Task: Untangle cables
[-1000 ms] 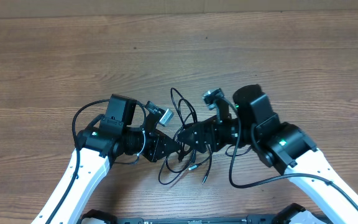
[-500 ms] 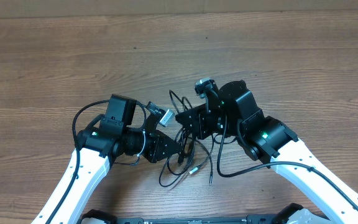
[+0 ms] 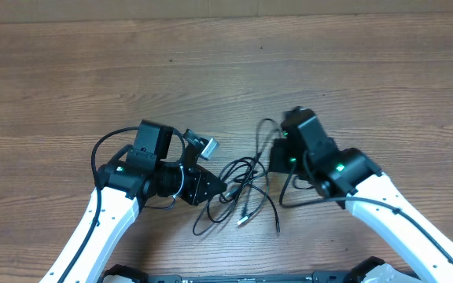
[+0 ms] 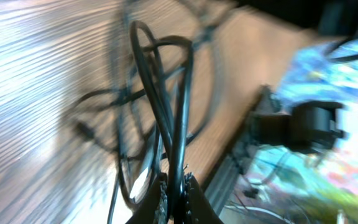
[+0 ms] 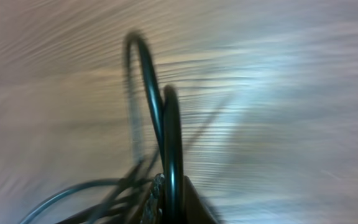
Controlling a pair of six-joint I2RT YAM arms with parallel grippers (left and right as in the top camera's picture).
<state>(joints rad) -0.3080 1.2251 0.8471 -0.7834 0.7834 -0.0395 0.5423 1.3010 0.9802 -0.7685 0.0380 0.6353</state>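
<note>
Table: the wooden top (image 3: 329,71) carried both arms and the cord bundle.
Arms: the left arm (image 3: 104,216) reached in from the lower left and the right arm (image 3: 388,206) from the lower right, heads facing each other across the bundle.
Cables: the cables (image 3: 246,185) sat near the table's middle, between the two grippers. They formed a loose knot of overlapping black loops, with strands trailing toward the near edge.
Left gripper: the left gripper (image 3: 220,187) was clenched on the cables at the knot's left side. The wrist view showed cords (image 4: 166,106) running straight into the closed jaws (image 4: 178,196).
Right gripper: the right gripper (image 3: 275,161) was clenched on a loop at the knot's right side. Its wrist view showed strands (image 5: 160,124) arching up out of the closed jaws (image 5: 169,199).
Plug: a silver-tipped plug (image 3: 242,221) lay free on the table just below the knot.
Poor view: both wrist pictures were blurred, so each gripper probably held more than one strand, though the count could not be told.
Risk, tightening: if both grippers held strands of the same cord, or loops crossing each other, pulling apart would likely cinch the knot.
Risk, snagging: the free plug could catch in a loop as the strands slid and lock the tangle.
Risk, slipping: the thin cords might slide out of the jaws under a sideways pull, dropping the bundle in a heap.
Risk, dragging: a multi-strand grip would haul the whole bundle along and separate nothing.
</note>
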